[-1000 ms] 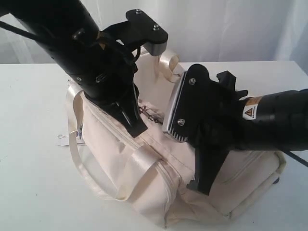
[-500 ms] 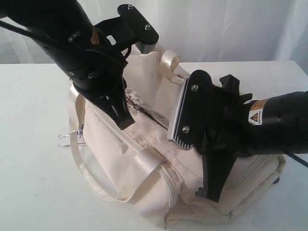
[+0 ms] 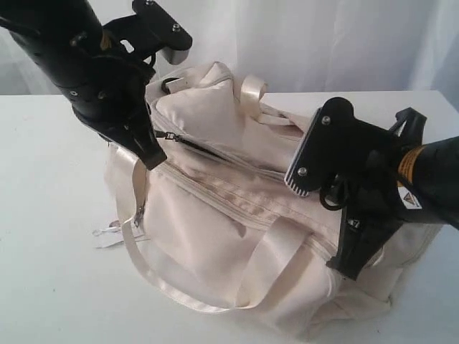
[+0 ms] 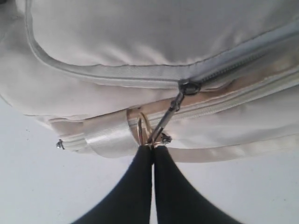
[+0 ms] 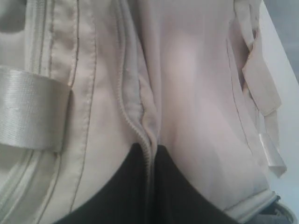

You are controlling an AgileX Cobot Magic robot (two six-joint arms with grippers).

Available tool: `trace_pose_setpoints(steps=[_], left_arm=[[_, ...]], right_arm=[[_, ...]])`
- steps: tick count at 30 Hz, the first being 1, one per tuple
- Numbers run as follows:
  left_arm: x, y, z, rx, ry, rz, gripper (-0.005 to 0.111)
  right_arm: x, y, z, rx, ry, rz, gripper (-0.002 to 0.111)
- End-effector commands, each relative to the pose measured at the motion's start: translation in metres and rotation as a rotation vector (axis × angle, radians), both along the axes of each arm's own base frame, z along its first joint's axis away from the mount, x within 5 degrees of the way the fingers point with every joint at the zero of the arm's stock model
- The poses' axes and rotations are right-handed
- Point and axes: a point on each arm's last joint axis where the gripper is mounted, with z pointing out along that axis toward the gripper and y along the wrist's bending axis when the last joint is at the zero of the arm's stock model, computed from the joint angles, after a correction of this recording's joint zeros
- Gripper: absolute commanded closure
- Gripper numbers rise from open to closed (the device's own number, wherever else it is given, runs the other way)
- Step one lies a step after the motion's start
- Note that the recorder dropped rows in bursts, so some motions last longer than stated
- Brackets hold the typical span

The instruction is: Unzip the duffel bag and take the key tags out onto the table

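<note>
Slippage worries us most: our left gripper (image 4: 153,150) is pinched together on the zipper pull (image 4: 169,114) near one end of the duffel bag (image 3: 215,215), our right gripper (image 5: 148,156) clamped on that bag's zipper seam (image 5: 126,112). A skewed tug could free the pull or drag the bag across the bench (image 3: 50,272). We see no key tags; presumably they lie inside.

White worktop (image 3: 43,287) carrying one bag
The duffel bag (image 3: 215,222) is lying across its middle, a strap handle (image 3: 154,276) trailing onto the bare surface.
</note>
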Motion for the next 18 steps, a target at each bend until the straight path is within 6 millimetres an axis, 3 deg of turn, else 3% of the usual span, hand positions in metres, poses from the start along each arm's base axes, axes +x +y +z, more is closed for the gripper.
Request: trace_pose_setpoints(steps=[1,11,18], left_arm=[[-0.006,0.018,0.013,0.056,-0.019,0.060,0.107],[-0.032,0.049,0.043,0.095,-0.062,0.101,0.107],[-0.045,0.061,0.051,0.099,-0.055,0.127,0.107]], right_arm=[[0.001,-0.010,0.000,-0.065,-0.004,-0.059,0.108],[0.003,-0.004,0.002,-0.016,-0.033,-0.022,0.108],[0.006,0.001,-0.002,-0.008,-0.031,-0.007,0.108]])
